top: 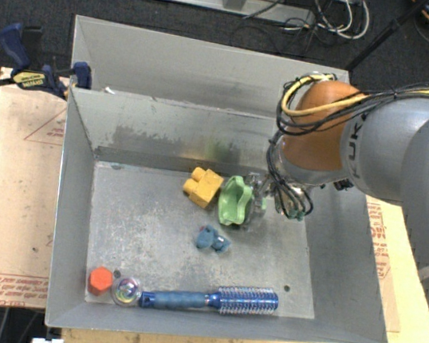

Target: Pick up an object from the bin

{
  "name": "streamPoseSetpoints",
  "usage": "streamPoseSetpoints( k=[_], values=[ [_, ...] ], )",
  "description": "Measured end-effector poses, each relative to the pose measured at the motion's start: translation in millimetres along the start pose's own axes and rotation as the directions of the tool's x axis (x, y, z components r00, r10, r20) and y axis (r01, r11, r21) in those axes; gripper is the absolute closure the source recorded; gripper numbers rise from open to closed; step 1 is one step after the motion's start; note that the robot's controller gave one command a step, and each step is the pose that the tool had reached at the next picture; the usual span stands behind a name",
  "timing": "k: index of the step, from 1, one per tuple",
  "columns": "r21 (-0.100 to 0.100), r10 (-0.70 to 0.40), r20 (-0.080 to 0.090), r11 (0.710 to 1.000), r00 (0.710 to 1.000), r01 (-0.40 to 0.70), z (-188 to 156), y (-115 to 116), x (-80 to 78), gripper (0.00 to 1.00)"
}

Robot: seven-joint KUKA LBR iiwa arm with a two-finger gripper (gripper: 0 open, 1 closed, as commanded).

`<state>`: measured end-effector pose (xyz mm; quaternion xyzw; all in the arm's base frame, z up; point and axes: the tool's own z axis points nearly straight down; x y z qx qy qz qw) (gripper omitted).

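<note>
My gripper (257,200) is low in the bin's back middle, right up against the right side of a green curved plastic thing (232,201). A yellow blocky toy (203,185) lies just to the left of the green thing, touching it or nearly so. Below them, a small blue-grey lumpy piece (212,240) rests on the bin floor, apart from the gripper.
A blue hairbrush (210,298) lies along the front wall, its bristle head to the right. At its left end sit a shiny round ball (127,292) and an orange cap (101,279). The arm with its orange cover and cables comes in from the right.
</note>
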<state>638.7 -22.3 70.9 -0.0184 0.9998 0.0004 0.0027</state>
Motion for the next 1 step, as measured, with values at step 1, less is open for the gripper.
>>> streamPoseSetpoints(
  k=[1],
  values=[
    [0.001,-0.047,0.008,0.999,0.999,0.047,-152.7,22.6,-16.1,1.00]
  ],
)
